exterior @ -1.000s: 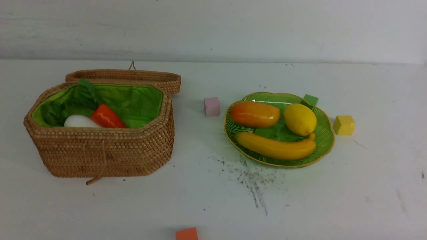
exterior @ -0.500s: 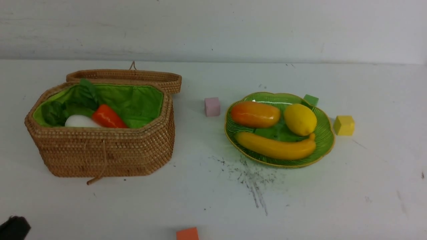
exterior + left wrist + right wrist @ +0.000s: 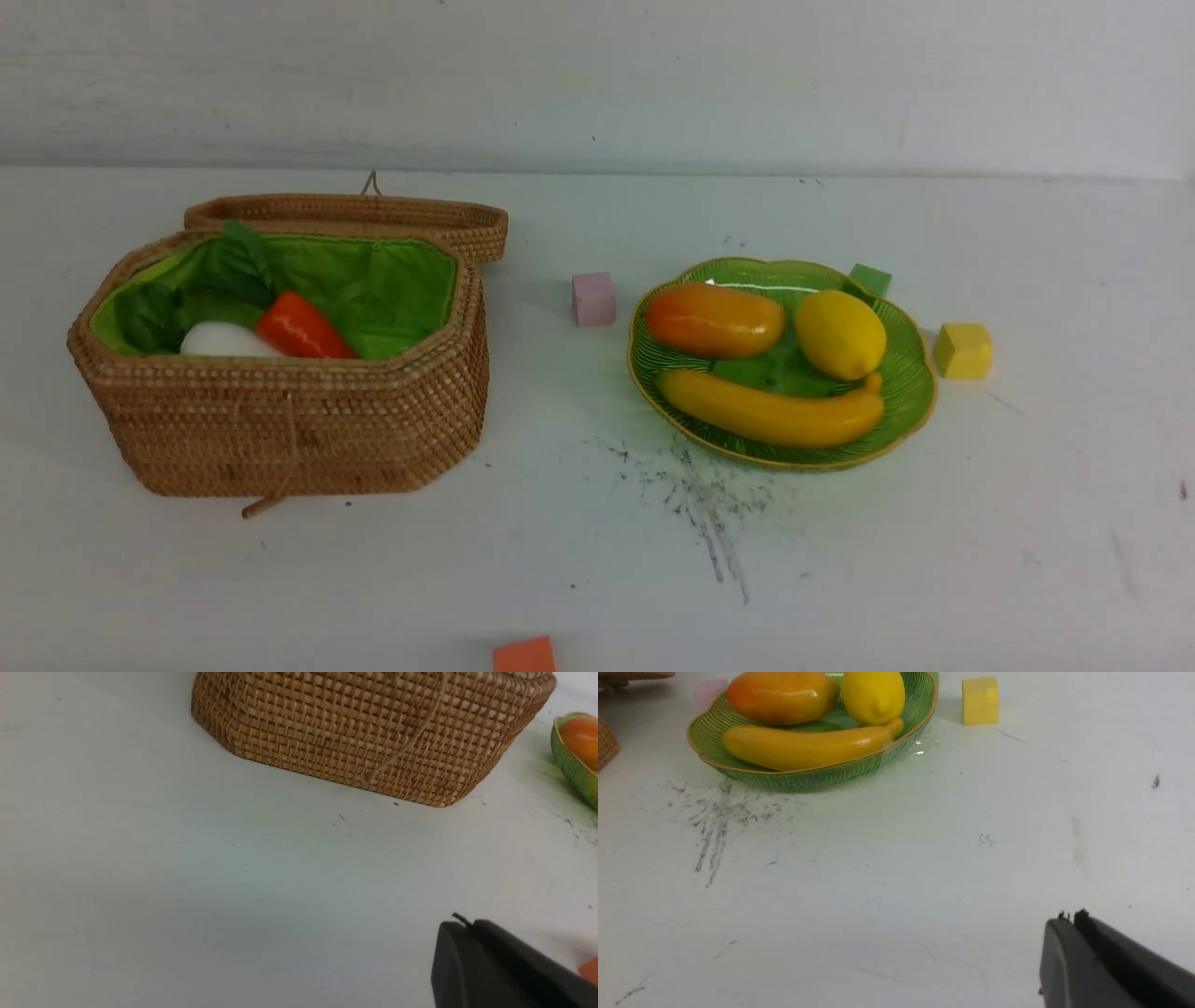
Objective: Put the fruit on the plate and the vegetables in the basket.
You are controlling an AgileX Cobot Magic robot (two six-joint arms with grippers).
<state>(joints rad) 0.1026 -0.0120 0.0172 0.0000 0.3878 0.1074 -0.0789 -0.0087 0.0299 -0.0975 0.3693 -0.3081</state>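
We see the mango (image 3: 714, 320), lemon (image 3: 839, 333) and banana (image 3: 771, 413) lying on the green plate (image 3: 910, 411), the banana's long axis running across our view. The carrot (image 3: 301, 327) and white radish (image 3: 220, 340) sit inside the open wicker basket (image 3: 280, 429); the gourd we cannot make out among the leaves. Both arms sit low, well apart from the goods: the left gripper (image 3: 460, 926) pressed together facing the basket's front wall, the right gripper (image 3: 1069, 921) pressed together facing the plate. We judge nothing remains to fetch.

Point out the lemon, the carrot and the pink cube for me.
lemon (image 3: 839, 334), front view, middle of its yellow body.
carrot (image 3: 301, 329), front view, orange body inside the basket.
pink cube (image 3: 594, 299), front view, its front face.
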